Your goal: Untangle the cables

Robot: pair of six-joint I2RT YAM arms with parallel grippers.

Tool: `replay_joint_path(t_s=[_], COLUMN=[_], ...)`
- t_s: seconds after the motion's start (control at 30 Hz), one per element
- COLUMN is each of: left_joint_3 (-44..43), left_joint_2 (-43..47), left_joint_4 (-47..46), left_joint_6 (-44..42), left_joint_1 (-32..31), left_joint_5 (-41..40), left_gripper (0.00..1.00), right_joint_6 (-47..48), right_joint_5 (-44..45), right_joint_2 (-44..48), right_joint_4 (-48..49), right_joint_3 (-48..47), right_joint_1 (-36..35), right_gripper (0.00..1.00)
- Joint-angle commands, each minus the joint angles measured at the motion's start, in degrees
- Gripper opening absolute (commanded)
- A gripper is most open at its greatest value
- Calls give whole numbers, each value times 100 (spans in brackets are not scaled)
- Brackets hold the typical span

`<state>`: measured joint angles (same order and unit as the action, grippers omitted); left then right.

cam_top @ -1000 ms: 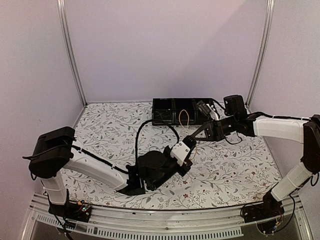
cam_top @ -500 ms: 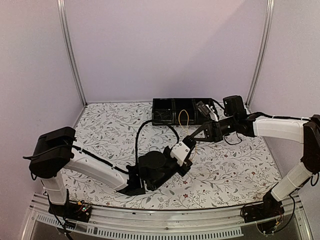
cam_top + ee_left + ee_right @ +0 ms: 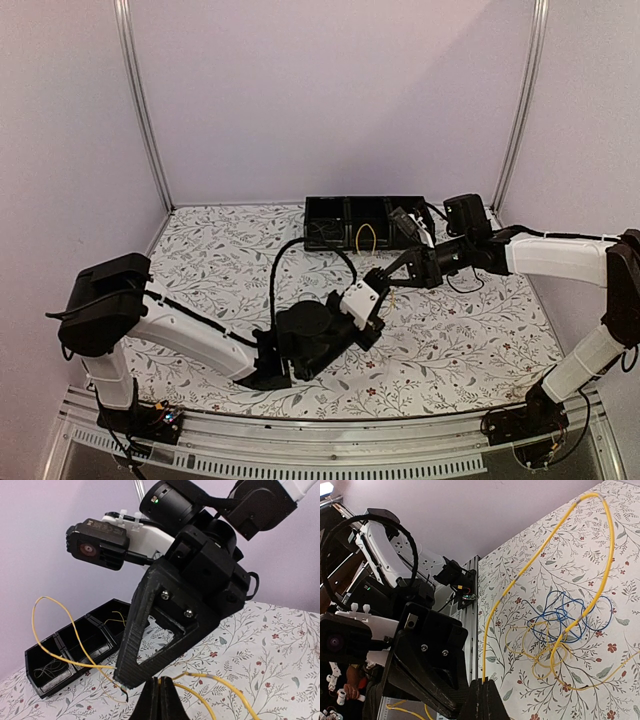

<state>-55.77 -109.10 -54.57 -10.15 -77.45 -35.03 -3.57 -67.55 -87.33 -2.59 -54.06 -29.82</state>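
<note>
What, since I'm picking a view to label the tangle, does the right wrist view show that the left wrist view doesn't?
Right wrist only: the blue cable tangled with yellow loops on the table. Left wrist only: the black tray, with thin dark wires in one compartment. Both: a yellow cable pinched by a shut gripper, the right gripper in one, the left gripper in the other.

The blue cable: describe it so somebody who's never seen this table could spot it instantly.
On the floral-print table, in the right wrist view, lies a tangle of thin cables. The blue cable is the small scribble of tight loops in it, crossing the yellow cables; it is the only blue one.
</note>
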Motion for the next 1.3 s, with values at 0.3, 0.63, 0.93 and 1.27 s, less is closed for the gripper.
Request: replay_joint_path(t_s=[0.3,0.63,0.93,1.27], left_joint_3=[188,941,723,646], left_joint_2=[250,1018,1015,945], left_joint_4=[-53,-235,-158,-218], left_joint_6=[732,2377,3868,4021], left_joint_1=[386,973,1521,1548], left_joint_5=[305,2282,4762,5049], left_gripper=[0,0,0,0], right_joint_6=[111,2014,3147,2957], right_joint_5=[-38,503,921,755], right_joint_2=[30,670,931,606], right_joint_4=[-627,-1867,-2139,-2120], right_joint_3=[-331,-400,-192,-488], right_joint_1=[134,760,-53,-313], right_gripper=[35,27,14,31])
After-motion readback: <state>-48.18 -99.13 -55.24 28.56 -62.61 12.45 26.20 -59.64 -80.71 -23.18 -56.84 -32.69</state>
